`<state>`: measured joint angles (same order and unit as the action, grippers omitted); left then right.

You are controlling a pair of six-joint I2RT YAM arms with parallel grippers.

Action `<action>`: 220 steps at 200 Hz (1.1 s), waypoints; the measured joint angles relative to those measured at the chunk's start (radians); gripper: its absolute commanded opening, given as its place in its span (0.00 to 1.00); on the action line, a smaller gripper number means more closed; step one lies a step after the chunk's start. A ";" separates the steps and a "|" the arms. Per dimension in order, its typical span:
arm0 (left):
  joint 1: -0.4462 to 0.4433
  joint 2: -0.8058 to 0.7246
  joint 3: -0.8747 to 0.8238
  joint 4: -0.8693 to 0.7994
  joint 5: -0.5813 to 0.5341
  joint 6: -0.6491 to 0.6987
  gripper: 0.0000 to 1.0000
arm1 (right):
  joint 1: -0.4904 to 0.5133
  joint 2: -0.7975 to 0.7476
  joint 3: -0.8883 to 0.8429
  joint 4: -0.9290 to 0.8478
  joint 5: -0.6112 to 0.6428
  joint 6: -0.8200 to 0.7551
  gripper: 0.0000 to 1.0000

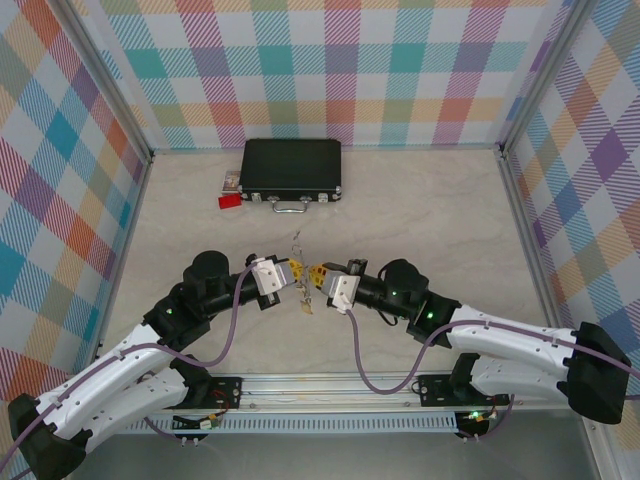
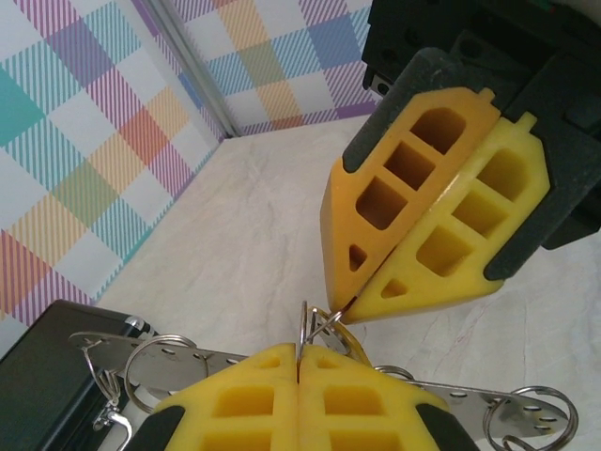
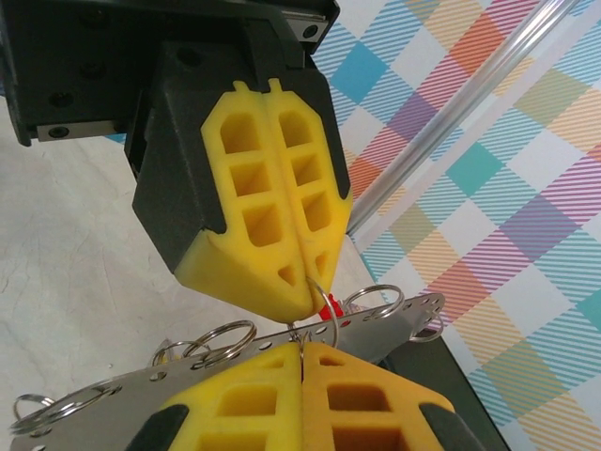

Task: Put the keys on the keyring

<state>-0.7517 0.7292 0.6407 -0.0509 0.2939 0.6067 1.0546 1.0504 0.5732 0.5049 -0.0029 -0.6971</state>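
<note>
Plaid walls [image 1: 330, 70] box in a pale table [image 1: 420, 220], and your landmark is the black case [image 1: 291, 168] at the far side. On the near side of that case, well apart from it, your two grippers meet tip to tip. Your left gripper [image 2: 299, 366] is pinched tight on a thin wire ring [image 2: 303, 324], and your right gripper [image 3: 302, 366] is clamped on the same ring from the other side. That ring belongs to the keyring [image 2: 470, 399], a flat grey strip (holed, carrying several small rings) crossing just behind the fingertips. The keys [image 1: 305, 305] seem to hang just below the meeting point, farther from the case. I judge you mid-threading. Whether any key is already on is too small to tell.
</note>
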 measured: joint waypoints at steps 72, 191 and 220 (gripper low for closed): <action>0.000 0.006 0.006 0.006 0.021 -0.093 0.00 | 0.006 0.013 0.000 -0.002 0.038 0.027 0.25; 0.000 0.130 -0.016 0.361 0.026 -0.523 0.00 | -0.133 -0.288 -0.039 -0.169 0.127 0.488 0.59; 0.000 0.196 -0.056 0.480 0.029 -0.601 0.00 | -0.285 -0.349 -0.039 -0.230 0.004 0.652 0.51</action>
<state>-0.7513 0.9253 0.5846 0.4290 0.3225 0.0059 0.7700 0.7013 0.5339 0.2749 0.0013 -0.0452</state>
